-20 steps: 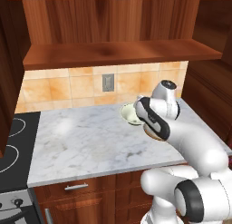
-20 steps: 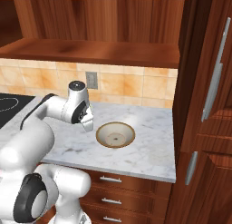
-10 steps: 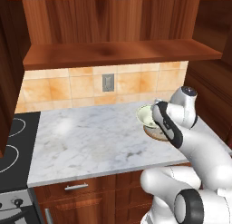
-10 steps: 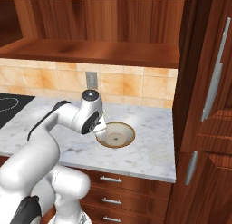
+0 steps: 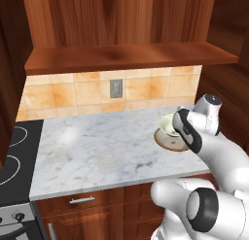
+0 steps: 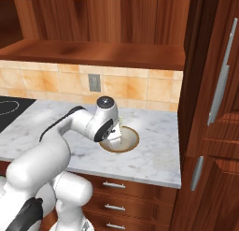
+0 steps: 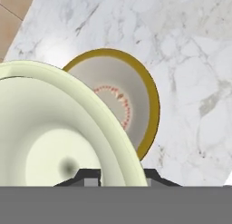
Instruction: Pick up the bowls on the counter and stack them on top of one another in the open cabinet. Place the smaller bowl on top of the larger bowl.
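The smaller bowl (image 7: pixel 59 141), pale cream-green, hangs in my gripper (image 7: pixel 121 175), whose jaws are shut on its rim. It hovers just over the larger bowl (image 7: pixel 136 96), a shallow tan-rimmed dish with a pale inside, which rests on the marble counter (image 7: pixel 190 60). In the left base view the smaller bowl (image 5: pixel 168 123) sits by my gripper (image 5: pixel 175 127), above the larger bowl (image 5: pixel 171 142) near the counter's (image 5: pixel 97 146) right end. The right base view shows my gripper (image 6: pixel 113 133) over the larger bowl (image 6: pixel 130 140). The open cabinet's shelf (image 5: pixel 121 57) runs overhead.
A black stovetop (image 5: pixel 12 156) borders the counter on the left. A wall outlet (image 5: pixel 115 88) sits in the tiled backsplash. A tall wooden cabinet with long handles (image 6: pixel 219 108) stands right of the counter. Drawers (image 6: pixel 116 185) lie below.
The arm has swung to the right along the counter with the smaller bowl held, bringing it from beside the larger bowl to over it.
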